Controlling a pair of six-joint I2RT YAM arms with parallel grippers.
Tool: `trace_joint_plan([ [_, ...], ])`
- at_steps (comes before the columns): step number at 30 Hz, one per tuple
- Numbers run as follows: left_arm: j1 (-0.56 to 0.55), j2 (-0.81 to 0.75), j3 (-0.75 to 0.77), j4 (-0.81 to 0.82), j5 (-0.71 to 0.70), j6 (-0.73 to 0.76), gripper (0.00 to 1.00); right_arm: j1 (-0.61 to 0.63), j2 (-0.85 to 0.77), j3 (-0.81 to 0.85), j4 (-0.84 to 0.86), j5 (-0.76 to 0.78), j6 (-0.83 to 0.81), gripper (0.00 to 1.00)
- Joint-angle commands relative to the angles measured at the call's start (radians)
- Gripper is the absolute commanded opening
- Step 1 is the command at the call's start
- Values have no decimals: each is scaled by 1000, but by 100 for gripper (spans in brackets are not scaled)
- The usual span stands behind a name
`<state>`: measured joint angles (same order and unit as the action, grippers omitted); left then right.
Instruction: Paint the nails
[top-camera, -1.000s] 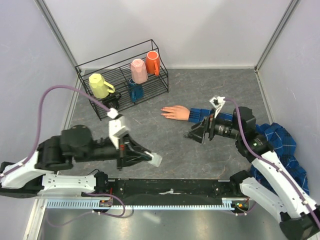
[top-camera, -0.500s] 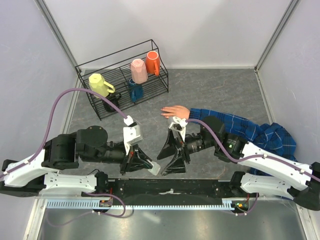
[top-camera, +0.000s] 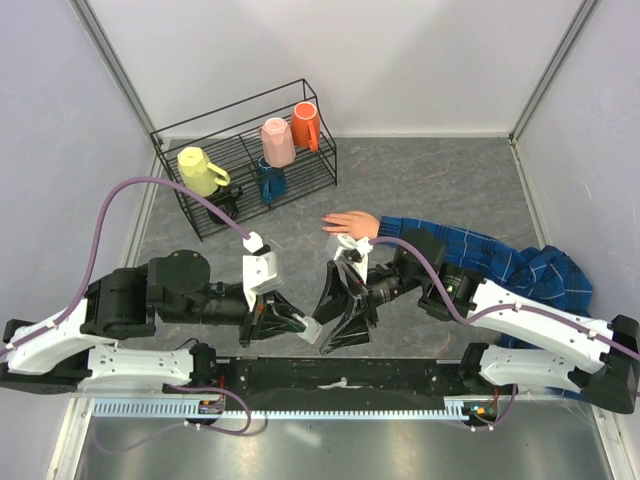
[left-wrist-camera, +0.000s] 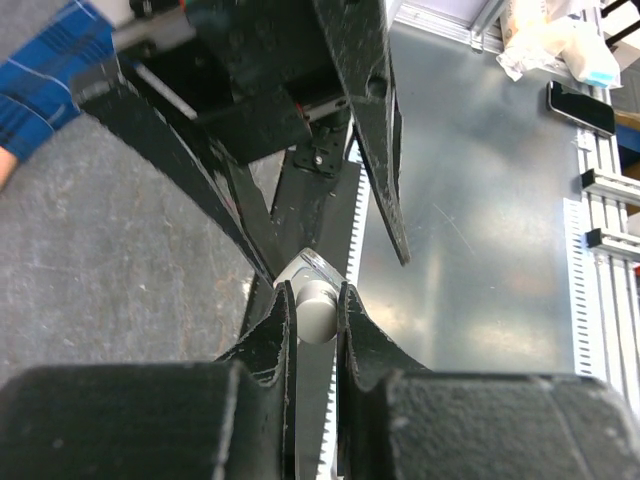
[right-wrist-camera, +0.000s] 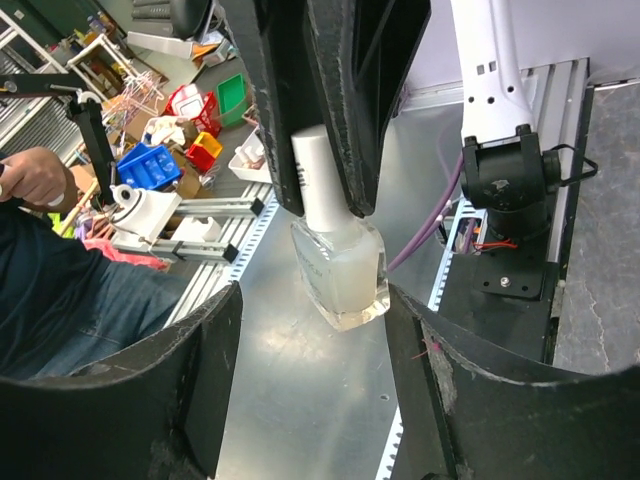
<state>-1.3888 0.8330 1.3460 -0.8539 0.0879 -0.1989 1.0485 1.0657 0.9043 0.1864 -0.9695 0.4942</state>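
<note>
A peach-pink fake hand lies on the grey table at the end of a blue plaid sleeve. Its nails are too small to make out. My left gripper is shut on the white cap of a small clear bottle, held over the table's near edge. My right gripper faces it, open. Its fingers stand either side of the bottle's glass body, the right one close against a corner and a gap on the left. The sleeve shows at the left wrist view's top left.
A black wire rack at the back left holds a yellow mug, a pink mug and an orange mug. A black rail runs along the near edge. The sleeve bunches up at the right wall.
My right arm swung from beside the sleeve down and left to the bottle, and its jaws narrowed around it. My left gripper stayed shut on the cap, shifting slightly.
</note>
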Motion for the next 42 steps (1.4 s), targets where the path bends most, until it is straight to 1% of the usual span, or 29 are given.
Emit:
trace_joint_plan([
  [1,2,17,19,87,-2,98,2,7,19,70,24,-55,-43,65],
  [8,2,41,25,102,21,153,2,1,17,93,-24,-64,-94,58],
  [10,2,44,24,104,26,165,2,-4,14,88,-25,-74,-101,53],
  [11,2,44,25,107,26,170,2,-5,16,87,-27,-83,-102,50],
  [12,2,44,27,105,32,174,2,-5,16,85,-27,-87,-102,43],
  [14,4,44,27,116,35,182,2,-7,16,82,-27,-103,-105,35],
  [15,4,44,28,118,36,190,2,-7,14,79,-28,-106,-105,29],
  [17,5,43,28,122,36,196,2,-10,11,77,-30,-116,-108,24],
  [19,5,48,31,122,21,197,2,-15,7,76,-33,-124,-115,3],
  [20,7,60,33,122,10,197,2,-16,8,74,-38,-123,-117,0],
  [22,10,80,47,113,-72,184,2,-24,-1,70,-48,-107,-135,0],
  [23,11,95,62,108,-123,171,16,-30,-7,70,-80,-83,-150,0],
  [24,11,104,71,99,-220,139,29,-41,-18,65,-111,-52,-176,0],
  [25,13,104,80,95,-264,125,41,-66,-44,59,-139,13,-198,0],
  [26,14,104,99,93,-299,104,57,-85,-59,51,-181,49,-230,0],
  [27,14,103,111,96,-348,96,61,-103,-90,36,-215,93,-247,0],
  [28,16,100,123,96,-376,86,65,-132,-102,31,-278,215,-268,0],
  [29,17,98,149,99,-443,60,72,-142,-119,13,-294,279,-302,0],
  [30,17,100,162,111,-488,43,74,-151,-153,4,-309,369,-316,0],
  [31,19,100,174,128,-526,29,74,-157,-168,-8,-329,508,-333,0],
  [32,22,100,173,148,-603,-11,76,-157,-182,-22,-338,610,-353,0],
  [33,24,103,165,173,-629,-28,77,-157,-200,-30,-341,686,-355,0],
  [34,28,109,150,238,-642,-40,77,-156,-207,-33,-343,810,-364,0],
  [37,65,181,153,324,-651,-68,74,-159,-231,-50,-303,1000,-361,0],
  [38,120,213,166,328,-614,-100,74,-160,-239,-56,-292,1084,-358,0],
  [39,163,242,185,323,-564,-114,72,-163,-253,-56,-288,1116,-350,0],
  [40,210,292,208,322,-500,-131,70,-182,-257,-53,-285,1121,-350,0],
  [41,305,307,212,337,-376,-166,70,-192,-263,-47,-285,1123,-350,0],
  [42,348,316,206,357,-316,-177,70,-206,-266,-45,-283,1114,-347,0],
])
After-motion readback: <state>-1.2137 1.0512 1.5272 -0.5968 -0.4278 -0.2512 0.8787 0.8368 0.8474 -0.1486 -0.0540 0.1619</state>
